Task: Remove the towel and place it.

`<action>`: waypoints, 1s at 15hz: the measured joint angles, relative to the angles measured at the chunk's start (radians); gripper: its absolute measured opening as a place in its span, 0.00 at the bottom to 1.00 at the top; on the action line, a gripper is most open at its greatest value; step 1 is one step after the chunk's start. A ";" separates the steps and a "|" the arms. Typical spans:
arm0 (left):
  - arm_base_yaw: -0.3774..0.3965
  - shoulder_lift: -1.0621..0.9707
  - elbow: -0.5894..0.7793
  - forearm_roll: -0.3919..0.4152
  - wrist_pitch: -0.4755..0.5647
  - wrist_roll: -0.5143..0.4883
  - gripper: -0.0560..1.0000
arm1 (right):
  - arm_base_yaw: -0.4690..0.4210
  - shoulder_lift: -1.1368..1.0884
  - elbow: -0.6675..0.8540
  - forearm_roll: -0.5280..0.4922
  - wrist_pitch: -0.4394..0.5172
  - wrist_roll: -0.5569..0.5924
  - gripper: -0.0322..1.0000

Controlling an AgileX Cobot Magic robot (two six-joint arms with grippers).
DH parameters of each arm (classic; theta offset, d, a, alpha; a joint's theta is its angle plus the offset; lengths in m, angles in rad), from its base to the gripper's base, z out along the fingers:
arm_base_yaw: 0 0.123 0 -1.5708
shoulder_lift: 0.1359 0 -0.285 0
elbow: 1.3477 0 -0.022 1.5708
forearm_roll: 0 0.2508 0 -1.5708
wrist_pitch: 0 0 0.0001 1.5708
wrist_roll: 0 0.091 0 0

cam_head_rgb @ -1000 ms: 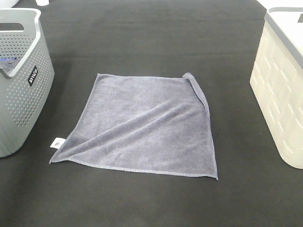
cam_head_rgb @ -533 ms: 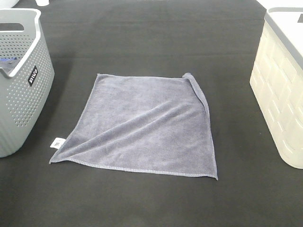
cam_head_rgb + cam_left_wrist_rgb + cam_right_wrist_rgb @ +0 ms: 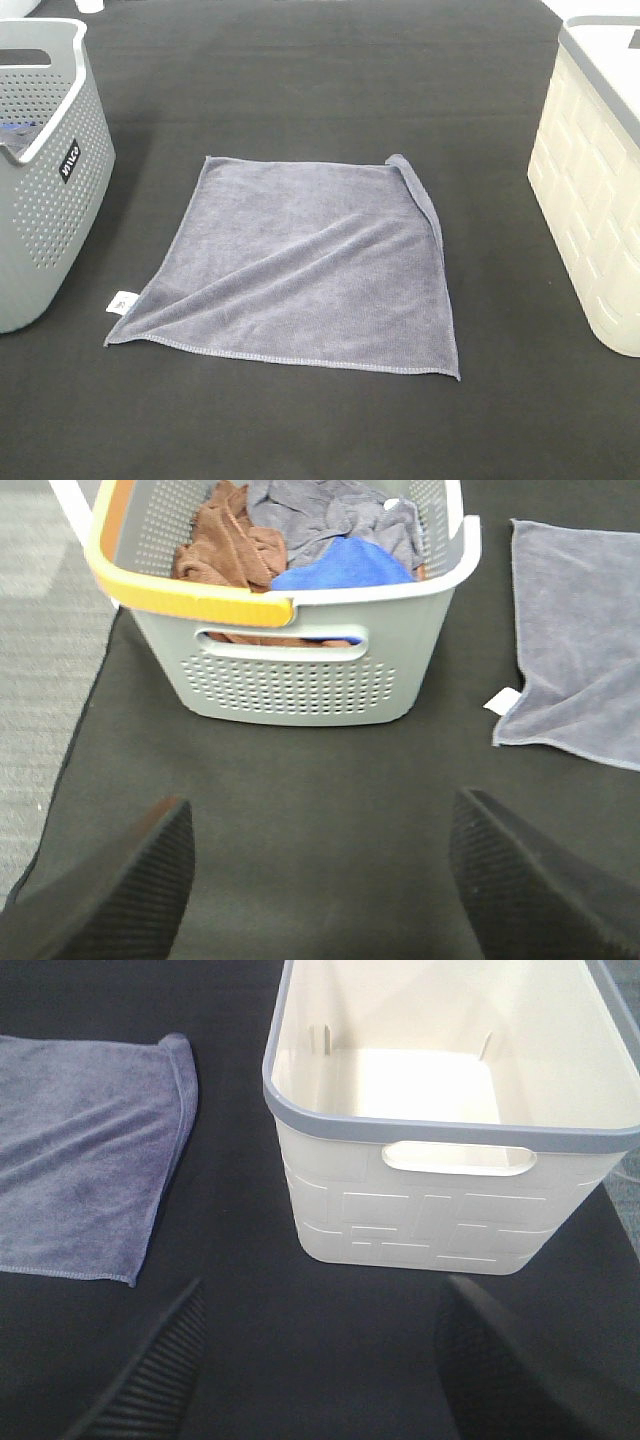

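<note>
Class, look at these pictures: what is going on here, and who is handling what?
Nothing is being handled. The towel lies spread on the black table, one corner folded over, between a grey basket of cloths and an empty cream bin. The left gripper hangs open near the basket, the right gripper open near the bin. Neither touches the towel.

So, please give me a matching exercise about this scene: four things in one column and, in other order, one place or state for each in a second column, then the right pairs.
Things:
1. towel
2. grey perforated basket
3. cream bin
4. left gripper

Places or states:
A. empty inside
B. holds brown, grey and blue cloths
C. spread on the black mat between the two containers
D. open, holding nothing

Right pairs: 1-C, 2-B, 3-A, 4-D
</note>
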 joint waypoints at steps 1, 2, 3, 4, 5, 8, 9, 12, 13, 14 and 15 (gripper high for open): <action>0.000 -0.097 0.061 0.008 0.000 0.006 0.69 | 0.000 -0.057 0.037 0.000 0.000 -0.004 0.65; 0.000 -0.153 0.095 0.010 0.000 0.010 0.69 | 0.000 -0.087 0.061 0.000 0.000 -0.008 0.65; 0.000 -0.208 0.131 0.009 0.000 0.013 0.69 | 0.000 -0.123 0.088 0.000 0.001 -0.010 0.65; 0.000 -0.235 0.156 -0.001 0.004 0.015 0.69 | 0.000 -0.150 0.124 0.000 0.001 -0.015 0.65; 0.000 -0.240 0.181 -0.021 0.003 0.022 0.69 | 0.000 -0.159 0.158 0.000 0.001 -0.033 0.65; 0.000 -0.240 0.229 -0.129 -0.124 0.060 0.69 | 0.000 -0.159 0.267 0.060 -0.011 -0.062 0.65; 0.000 -0.240 0.234 -0.153 -0.124 0.088 0.69 | 0.000 -0.159 0.299 0.097 -0.048 -0.071 0.65; 0.000 -0.240 0.236 -0.223 -0.127 0.175 0.69 | 0.000 -0.159 0.352 0.140 -0.095 -0.127 0.65; 0.000 -0.240 0.236 -0.231 -0.127 0.184 0.69 | 0.000 -0.159 0.354 0.145 -0.105 -0.135 0.65; 0.000 -0.240 0.236 -0.235 -0.127 0.185 0.69 | 0.000 -0.159 0.355 0.147 -0.108 -0.139 0.65; 0.000 -0.240 0.236 -0.236 -0.127 0.186 0.69 | 0.000 -0.159 0.355 0.149 -0.109 -0.141 0.65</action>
